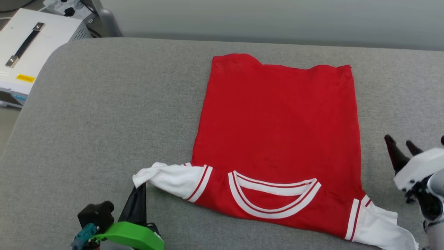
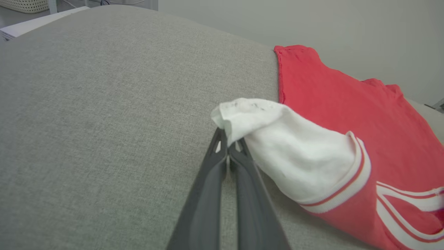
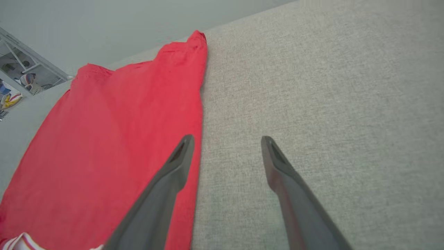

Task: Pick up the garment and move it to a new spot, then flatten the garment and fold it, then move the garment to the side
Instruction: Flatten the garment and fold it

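The garment [image 1: 277,121] lies flat and back side up on the grey table, collar toward me, its print hidden. Its red body [image 2: 347,104] runs away from me, and the right edge [image 3: 104,139] shows beside my right fingers. My left gripper [image 1: 140,189] is shut on the tip of the white left sleeve [image 2: 288,149], which is bunched over the fingertips. The other white sleeve [image 1: 381,225] lies at the near right. My right gripper [image 3: 225,140] hovers open over bare table just right of the shirt's edge, holding nothing; it also shows at the right edge of the head view [image 1: 402,147].
The grey fabric table [image 1: 104,121] has wide free room to the left of the shirt. A white equipment case with a black handle [image 1: 27,45] stands beyond the table's far left corner. A pale wall lies behind the far edge.
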You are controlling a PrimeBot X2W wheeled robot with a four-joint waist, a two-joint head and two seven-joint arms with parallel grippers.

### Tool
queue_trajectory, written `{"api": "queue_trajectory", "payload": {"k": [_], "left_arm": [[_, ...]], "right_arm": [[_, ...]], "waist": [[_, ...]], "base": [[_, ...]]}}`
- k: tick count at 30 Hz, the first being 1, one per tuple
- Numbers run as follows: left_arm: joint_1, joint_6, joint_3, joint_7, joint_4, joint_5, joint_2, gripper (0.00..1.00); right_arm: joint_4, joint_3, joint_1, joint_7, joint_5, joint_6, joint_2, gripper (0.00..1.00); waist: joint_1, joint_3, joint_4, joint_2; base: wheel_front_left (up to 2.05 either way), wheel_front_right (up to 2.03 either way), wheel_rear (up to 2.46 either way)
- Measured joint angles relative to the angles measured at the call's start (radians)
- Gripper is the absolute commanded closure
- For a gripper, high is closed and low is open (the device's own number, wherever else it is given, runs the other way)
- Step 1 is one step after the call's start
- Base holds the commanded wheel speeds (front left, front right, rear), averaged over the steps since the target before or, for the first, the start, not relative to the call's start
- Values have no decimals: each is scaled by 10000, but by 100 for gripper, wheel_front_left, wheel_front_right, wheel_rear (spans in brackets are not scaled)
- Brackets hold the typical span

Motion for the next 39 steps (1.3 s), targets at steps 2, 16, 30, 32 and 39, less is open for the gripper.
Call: {"api": "queue_trajectory", "payload": {"k": [2,16,30,32,39], "left_arm": [[-258,-27,-75,0,-242,157,-159,100],[-1426,-761,-249,0,-1122,1022,-1243,100],[-1869,-1407,-360,0,-984,1321,-1770,100],[-1860,-1421,-341,0,-917,1327,-1778,100],[-1856,-1509,-242,0,-777,1425,-1831,100]], "right_arm": [[635,-88,-993,282,-90,0,-301,0],[4654,-314,-6579,2568,-1346,-2,-1781,0],[6558,550,-7909,3760,-2123,-10,-2412,9],[6667,713,-8005,4084,-2102,-12,-2500,100],[7104,815,-8059,4410,-1801,-12,-2483,100]], "waist": [[0,217,190,0],[2,1949,1639,0],[0,3165,2918,0],[0,3166,2974,0],[0,2857,2916,0]], "base": [[0,0,0],[0,0,0],[0,0,0],[0,0,0],[0,0,0]]}}
